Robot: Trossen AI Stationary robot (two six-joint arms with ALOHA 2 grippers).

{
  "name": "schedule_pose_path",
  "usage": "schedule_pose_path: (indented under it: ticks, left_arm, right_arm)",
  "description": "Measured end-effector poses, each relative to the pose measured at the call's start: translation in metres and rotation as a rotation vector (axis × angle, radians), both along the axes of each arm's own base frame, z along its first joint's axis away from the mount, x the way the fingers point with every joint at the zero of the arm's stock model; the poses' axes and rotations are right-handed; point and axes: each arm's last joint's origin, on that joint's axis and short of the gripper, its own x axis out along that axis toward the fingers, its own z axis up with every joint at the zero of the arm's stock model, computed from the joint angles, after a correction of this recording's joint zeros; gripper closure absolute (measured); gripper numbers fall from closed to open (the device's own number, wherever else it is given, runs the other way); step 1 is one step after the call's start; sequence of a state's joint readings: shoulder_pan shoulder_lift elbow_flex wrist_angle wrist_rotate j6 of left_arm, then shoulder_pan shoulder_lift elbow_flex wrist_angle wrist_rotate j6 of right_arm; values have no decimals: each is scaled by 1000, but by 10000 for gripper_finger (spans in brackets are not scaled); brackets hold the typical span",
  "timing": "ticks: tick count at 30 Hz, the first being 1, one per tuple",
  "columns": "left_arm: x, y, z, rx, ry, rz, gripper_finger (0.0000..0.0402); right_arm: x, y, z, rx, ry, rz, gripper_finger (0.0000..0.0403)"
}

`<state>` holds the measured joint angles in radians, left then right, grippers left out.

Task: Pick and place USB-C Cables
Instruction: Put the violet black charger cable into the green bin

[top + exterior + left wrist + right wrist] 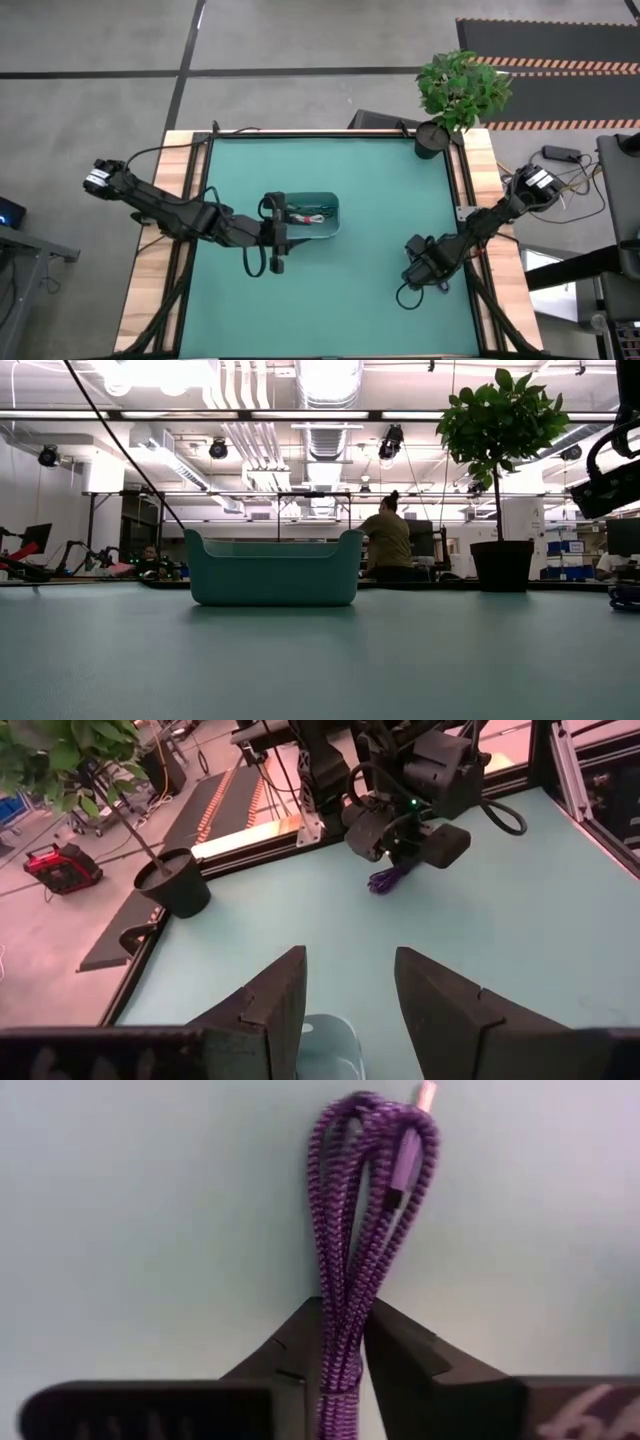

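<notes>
Got my right gripper with fingers clamped on the purple USB-C cable near the tabletop, ready for the bin. My left gripper hovers there, fingers apart.

Open desk across frame centre and bottom. Obstacles: teal bin left of centre; potted plant at upper right corner.

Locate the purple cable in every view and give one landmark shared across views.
High view: hidden under the right claw, lower right.
Low view: not in it.
Left wrist view: purple cable hangs below the right claw, upper centre.
Right wrist view: centre, pinched between the fingers.
Landmark: potted plant.
</notes>
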<state>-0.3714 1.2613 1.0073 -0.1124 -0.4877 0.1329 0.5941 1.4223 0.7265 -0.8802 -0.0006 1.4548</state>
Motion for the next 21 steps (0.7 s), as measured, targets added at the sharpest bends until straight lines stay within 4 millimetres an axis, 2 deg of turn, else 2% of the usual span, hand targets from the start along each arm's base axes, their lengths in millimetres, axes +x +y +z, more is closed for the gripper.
schedule_pose_path:
  ticks: [6, 16, 21]
  left_arm:
    - [0, -1, 0, -23, -3, 5, 262]
    - [1, -2, 2, -58, -28, 8, 262]
    - [1, -2, 2, -76, -37, 11, 262]
  right_arm:
    - [2, 1, 2, -9, -19, 24, 383]
    - [10, 3, 16, -24, -112, 99, 380]
    - [16, 4, 30, -41, -285, 174, 380]
